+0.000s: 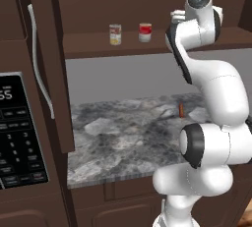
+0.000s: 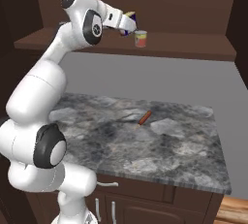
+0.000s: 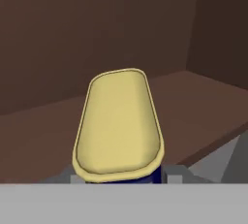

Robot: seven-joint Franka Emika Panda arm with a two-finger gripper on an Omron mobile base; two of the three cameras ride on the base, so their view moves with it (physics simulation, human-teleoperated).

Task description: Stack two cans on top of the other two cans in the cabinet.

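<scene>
My gripper is shut on the boxy blue tin, holding it just above the front of the cabinet shelf. In the hand view the tin's pale-yellow face stands upright between the grey fingers, with bare shelf board behind it. In the left base view the cream can with a red and yellow label and the red-and-white can stand side by side on the shelf, left of the hand. A round can with red on it sits just right of the gripper; I cannot tell which one.
The cabinet's tall door with its white bar handle hangs open at the left, beside a black keypad appliance. A grey stone counter lies below the shelf, with a small orange-red stick lying on it.
</scene>
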